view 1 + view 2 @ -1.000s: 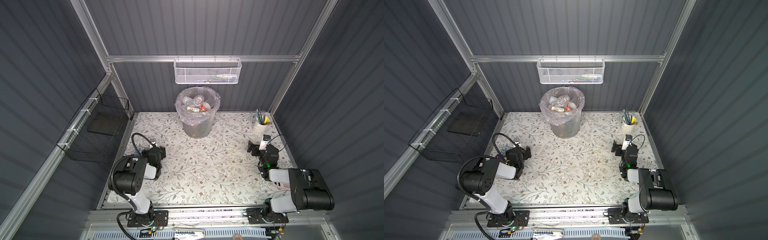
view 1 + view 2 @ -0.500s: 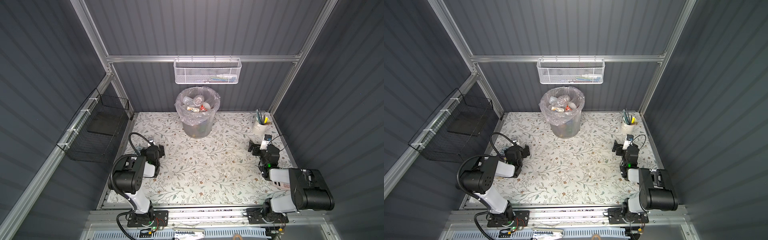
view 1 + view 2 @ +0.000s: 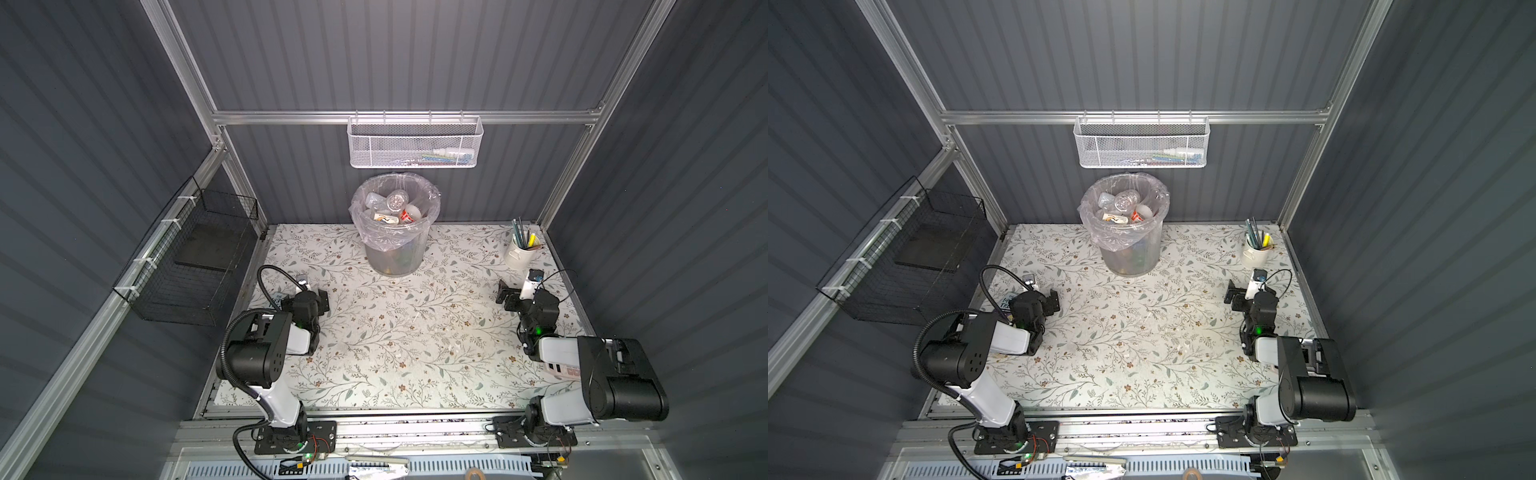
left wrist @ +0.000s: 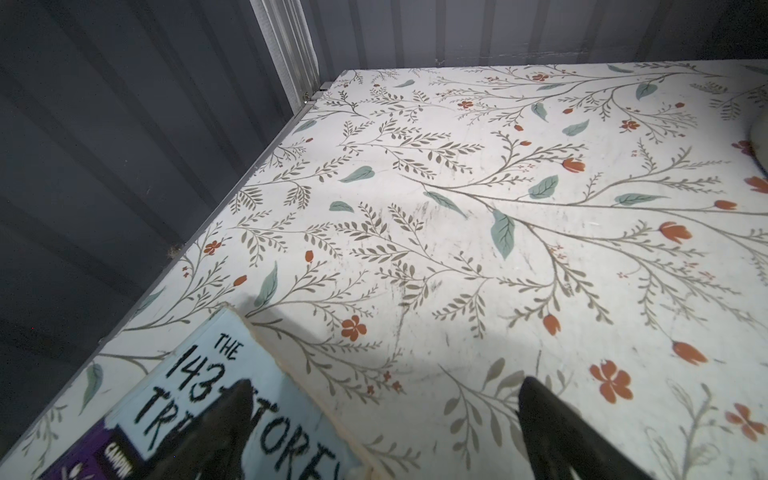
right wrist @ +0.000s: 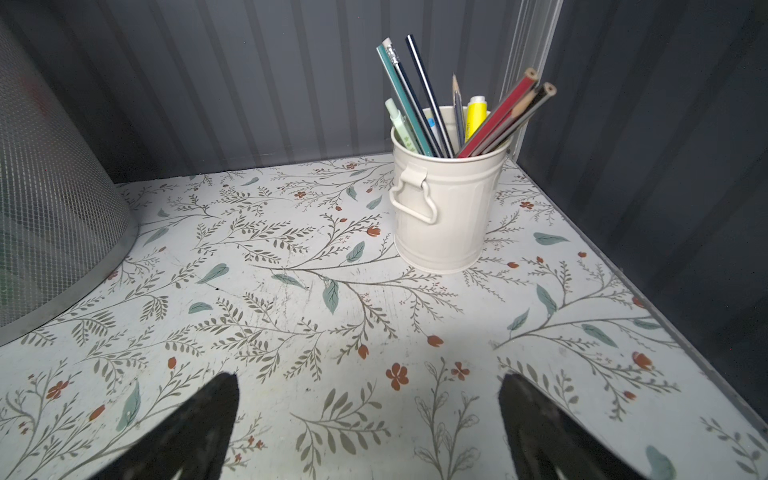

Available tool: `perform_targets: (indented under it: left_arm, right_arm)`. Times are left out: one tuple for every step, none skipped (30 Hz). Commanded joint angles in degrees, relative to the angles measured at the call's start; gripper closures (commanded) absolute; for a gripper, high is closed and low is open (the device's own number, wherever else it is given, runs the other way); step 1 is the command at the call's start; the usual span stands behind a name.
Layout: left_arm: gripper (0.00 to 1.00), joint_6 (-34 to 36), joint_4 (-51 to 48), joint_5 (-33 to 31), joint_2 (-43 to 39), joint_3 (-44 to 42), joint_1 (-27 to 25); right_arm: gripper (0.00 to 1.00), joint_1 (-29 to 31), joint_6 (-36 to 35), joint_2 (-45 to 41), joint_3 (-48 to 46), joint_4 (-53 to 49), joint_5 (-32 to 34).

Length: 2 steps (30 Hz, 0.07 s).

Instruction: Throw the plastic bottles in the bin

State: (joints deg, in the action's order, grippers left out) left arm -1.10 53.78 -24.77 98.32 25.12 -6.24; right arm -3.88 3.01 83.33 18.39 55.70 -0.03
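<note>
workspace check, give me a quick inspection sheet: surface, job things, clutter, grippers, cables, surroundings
surface: floral table, scuffed; no bottles seen lying on it
job's things: plastic bottles piled inside the bin, which stands upright at the back
clutter: white cup of pens in the back right corner; book flat under the left gripper
grippers: left gripper open, empty; right gripper open, empty
cables: black hose looping off the left arm; thin cable by the right wrist
surroundings: white mesh basket on the back rail; black wire basket on the left wall
</note>
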Motion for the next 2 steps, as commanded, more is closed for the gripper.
perform_targets:
  left_arm:
    - [0.01, -0.75, 0.89, 0.31, 0.11, 0.73, -0.09]
    - [0.01, -0.74, 0.97, 0.29, 0.07, 0.71, -0.09]
  right_arm:
    - [0.01, -0.02, 0.54, 0.42, 0.15, 0.66, -0.4]
    - [0.01, -0.03, 0.58, 0.43, 0.15, 0.64, -0.41]
